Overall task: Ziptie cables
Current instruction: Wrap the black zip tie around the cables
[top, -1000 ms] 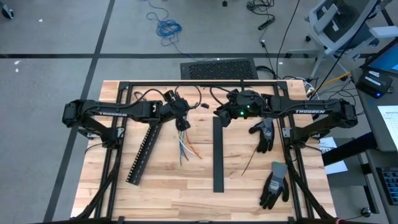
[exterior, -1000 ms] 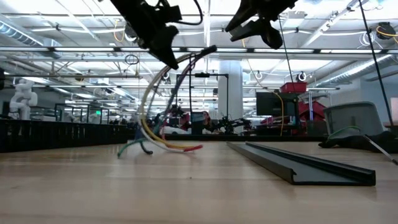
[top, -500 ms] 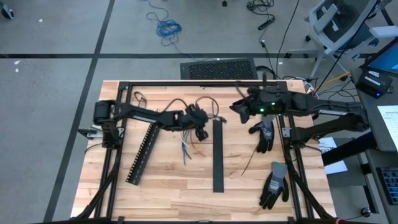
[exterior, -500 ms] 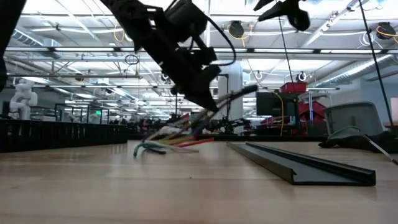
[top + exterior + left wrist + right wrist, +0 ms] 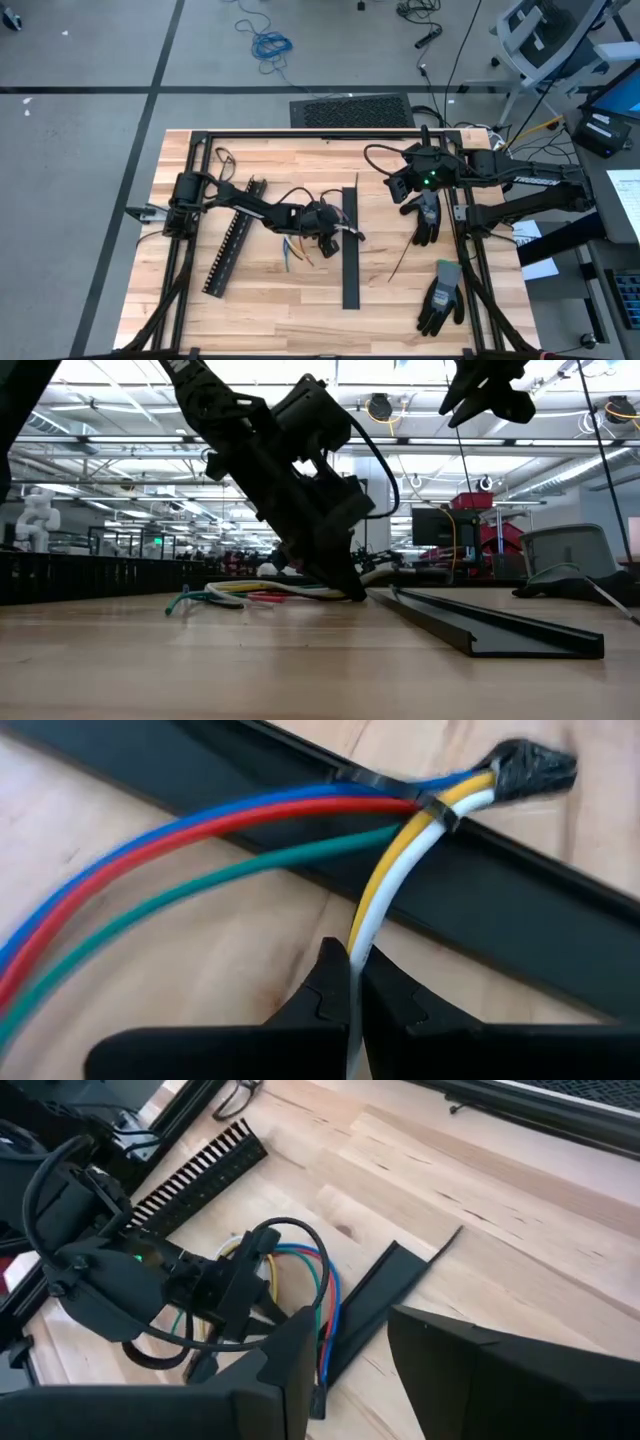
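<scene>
The cables (image 5: 295, 250) are a bundle of blue, red, green, yellow and white wires joined at a black tip (image 5: 530, 770). A thin black band (image 5: 437, 813) wraps them just behind it. They lie low along the table (image 5: 250, 592), and their tip end crosses the black channel strip (image 5: 350, 250). My left gripper (image 5: 340, 232) is down at that end, shut on a wire. My right gripper (image 5: 392, 185) hangs open, high above the table's far right part (image 5: 490, 395), and touches nothing. My left gripper pinches the white wire (image 5: 362, 935) between its two fingertips, a short way back from the black tip; the yellow wire runs right beside it. The fingers slant down from the table's left. The bundle's loose ends (image 5: 200, 600) rest on the table.
A toothed black duct (image 5: 230, 245) lies left of the cables. Two dark gloves (image 5: 425, 215) (image 5: 440, 295) and a thin black zip-tie strip (image 5: 400, 262) lie right of the channel strip. Bare wood shows along the near edge.
My left gripper has moved down and toward the table's right and near edge, carrying the cables. The bundle, arched up a second ago, now lies flat with its tip across the channel strip. My right gripper has drawn back toward the right.
</scene>
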### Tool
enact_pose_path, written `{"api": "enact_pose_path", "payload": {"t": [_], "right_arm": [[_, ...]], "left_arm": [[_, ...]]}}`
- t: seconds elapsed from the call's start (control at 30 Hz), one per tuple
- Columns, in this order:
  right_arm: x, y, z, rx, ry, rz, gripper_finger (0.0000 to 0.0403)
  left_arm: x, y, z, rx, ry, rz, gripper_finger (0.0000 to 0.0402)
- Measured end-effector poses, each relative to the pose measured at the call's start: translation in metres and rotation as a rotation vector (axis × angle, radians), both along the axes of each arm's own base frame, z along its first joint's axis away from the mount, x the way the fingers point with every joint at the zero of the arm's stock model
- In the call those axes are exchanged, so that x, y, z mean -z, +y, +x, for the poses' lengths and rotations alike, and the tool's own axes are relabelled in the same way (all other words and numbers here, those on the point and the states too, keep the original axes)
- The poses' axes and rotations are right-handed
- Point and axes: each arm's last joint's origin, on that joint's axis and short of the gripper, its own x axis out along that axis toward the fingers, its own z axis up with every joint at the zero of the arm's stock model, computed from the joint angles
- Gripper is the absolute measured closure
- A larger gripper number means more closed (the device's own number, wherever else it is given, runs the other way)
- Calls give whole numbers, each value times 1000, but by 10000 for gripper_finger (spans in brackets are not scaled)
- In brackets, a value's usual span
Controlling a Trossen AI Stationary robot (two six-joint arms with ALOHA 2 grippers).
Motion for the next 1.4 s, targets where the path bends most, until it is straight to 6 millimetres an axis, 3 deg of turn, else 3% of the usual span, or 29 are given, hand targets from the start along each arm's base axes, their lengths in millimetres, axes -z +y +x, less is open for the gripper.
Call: {"api": "enact_pose_path", "payload": {"t": [0.23, 0.43, 0.6, 0.73, 0.87, 1.13, 1.27, 1.4], "right_arm": [[0, 0, 1, -4, -2, 2, 282], [4, 1, -3, -21, 51, 26, 282], [18, 2, -8, 36, 214, 101, 282], [31, 2, 3, 28, 313, 145, 282], [49, 2, 28, -17, 364, 167, 282], [99, -1, 84, -112, 429, 215, 282], [109, 1, 90, -127, 468, 223, 282], [103, 1, 86, -123, 451, 204, 282]], "left_arm": [[8, -3, 2, -33, 7, -119, 379], [2, -5, 1, 24, 1, -207, 323], [-2, -3, 0, 41, 6, -282, 280], [-5, 3, -1, -22, 5, -343, 261], [-11, 12, -3, -1, 8, -396, 252], [-11, 20, -10, 121, 74, -456, 265], [-10, 19, -12, 162, 97, -399, 293], [-10, 18, -13, 164, 104, -352, 352]]}}
